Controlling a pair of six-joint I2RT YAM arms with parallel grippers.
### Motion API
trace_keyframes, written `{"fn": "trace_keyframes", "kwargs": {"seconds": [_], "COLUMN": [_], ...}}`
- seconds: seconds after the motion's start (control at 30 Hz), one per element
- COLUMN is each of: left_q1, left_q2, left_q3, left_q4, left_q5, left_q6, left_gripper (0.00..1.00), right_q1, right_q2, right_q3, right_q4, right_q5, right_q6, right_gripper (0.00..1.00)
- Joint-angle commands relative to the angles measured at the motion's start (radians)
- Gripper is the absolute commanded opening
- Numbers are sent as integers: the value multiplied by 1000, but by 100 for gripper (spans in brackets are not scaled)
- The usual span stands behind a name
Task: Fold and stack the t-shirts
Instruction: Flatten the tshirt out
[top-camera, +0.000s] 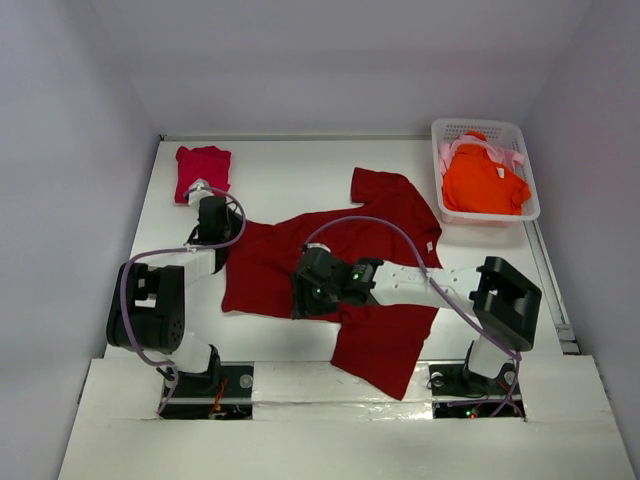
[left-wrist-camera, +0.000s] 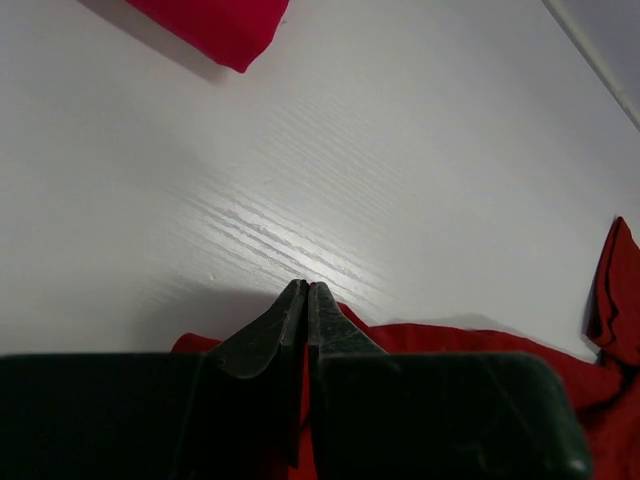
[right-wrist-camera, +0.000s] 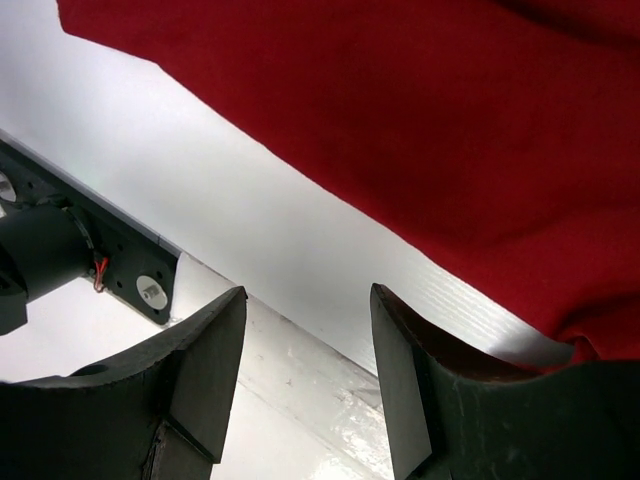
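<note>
Surface: I see a white tabletop (top-camera: 290, 165) with a faint wood grain, and a raised rail along its right edge.
Room: plain pale walls (top-camera: 300, 60) close it in at the back and on both sides.
Shirts, count: I count four.
Red shirt (top-camera: 390, 230): one, the largest, spread open mid-tabletop. One sleeve points to the far side and the other reaches the near edge.
Crimson shirt (top-camera: 203, 170): one, folded small, in the far left corner, apart from the red shirt.
Orange shirt (top-camera: 483, 180): one, bunched on top inside the basket (top-camera: 530, 195).
Pink shirt (top-camera: 447, 158): one, in the same basket. It is mostly under the orange shirt and shows along the far rim.
Basket, count: one, white lattice plastic, in the far right corner.
Arms, count: two, each trailing a purple cable.
Left gripper (left-wrist-camera: 306, 288): closed, fingertips together at the left edge of the red shirt. I cannot tell whether any cloth is pinched between them.
Right gripper (right-wrist-camera: 308, 292): fingers apart with nothing between them, low over the tabletop just beside the near side of the red shirt.
In the way: the right arm lies across the red shirt and hides its middle from above.
</note>
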Motion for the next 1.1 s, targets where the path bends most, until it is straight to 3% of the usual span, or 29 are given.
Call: {"fn": "trace_keyframes", "kwargs": {"seconds": [0.0,0.17,0.37,1.07], "left_q1": [0,0,0,0], "left_q2": [-54,-267,-425,-284], "left_q3": [23,-113,-179,-112], "left_q4": [46,163,143,105], "left_q5": [-36,-63,-154,-105], "left_q6": [15,-3,29,35], "left_gripper": [0,0,0,0], "right_q1": [27,37,37,46], "right_q2": [24,44,61,71], "right_q3": [27,29,41,63], "right_q4": [35,48,48,30], "right_q5": [4,-1,1,10], "right_q6": [5,13,7,10], "right_gripper": [58,58,58,58]}}
